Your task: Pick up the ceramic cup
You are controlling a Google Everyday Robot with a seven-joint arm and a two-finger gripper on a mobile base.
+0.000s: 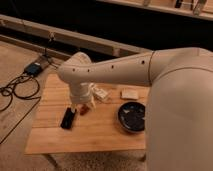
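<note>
Ceramic = stiff, slick, chips if knocked, light enough. Small reddish-brown cup [85, 110] (my guess) sits left-middle of bench [102, 136], just right of black block [66, 119]. Gripper [78, 107] well above it, part open; not clamped. I'd pinch across rim wall, gently.

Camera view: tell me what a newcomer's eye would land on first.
The big white robot arm dominates the picture. It reaches from the right across the wooden table, and its gripper hangs well above the table's left-middle, near a flat black object. Next comes the dark bowl on the table's right side, then the tangle of cables on the floor to the left.
</note>
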